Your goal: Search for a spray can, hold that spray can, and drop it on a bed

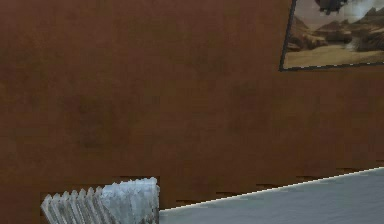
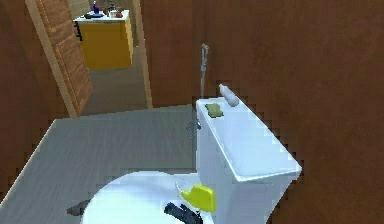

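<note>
A bathroom with brown walls (image 2: 300, 60) and a grey floor (image 2: 110, 140). A white toilet (image 2: 240, 150) stands against the wall, with a pale bottle (image 2: 227, 95) and a yellow-green lump (image 2: 212, 110) on its tank. An open wooden door (image 2: 65, 50) shows a yellow cabinet (image 2: 107, 45) beyond it. A yellow thing (image 2: 202, 193) sits by the toilet's lid, and I cannot tell if it is the spray can. The gripper's state cannot be told.

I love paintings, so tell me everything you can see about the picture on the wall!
The picture hangs flat on the brown wall at the forward view's top right. It has a thin dark frame. Inside is a painted landscape: pale clouds over brownish ground with darker patches. The view's edge cuts off its top and right side. Only the wall touches it.
</note>
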Controlling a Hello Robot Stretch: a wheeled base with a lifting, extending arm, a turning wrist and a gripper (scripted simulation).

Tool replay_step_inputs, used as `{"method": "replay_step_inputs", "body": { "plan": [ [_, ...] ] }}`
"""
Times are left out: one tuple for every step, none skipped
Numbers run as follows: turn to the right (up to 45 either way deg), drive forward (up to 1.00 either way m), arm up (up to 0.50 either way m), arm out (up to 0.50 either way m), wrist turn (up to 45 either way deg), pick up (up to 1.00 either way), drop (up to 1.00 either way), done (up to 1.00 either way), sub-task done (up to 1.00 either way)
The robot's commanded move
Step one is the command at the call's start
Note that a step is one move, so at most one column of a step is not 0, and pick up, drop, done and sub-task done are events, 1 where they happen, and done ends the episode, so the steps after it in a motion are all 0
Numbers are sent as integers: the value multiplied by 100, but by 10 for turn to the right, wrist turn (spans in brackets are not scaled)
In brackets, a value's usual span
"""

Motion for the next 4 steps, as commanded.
{"method": "replay_step_inputs", "body": {
  "plan": [
    [0, 0, 14, 0, 0, 0, 0, 0, 0],
    [0, 0, 0, 18, 0, 0, 0, 0, 0],
    [0, 0, 0, 0, 450, 0, 0, 0, 0],
    [0, 0, 0, 0, 450, 0, 0, 0, 0]
  ]
}}
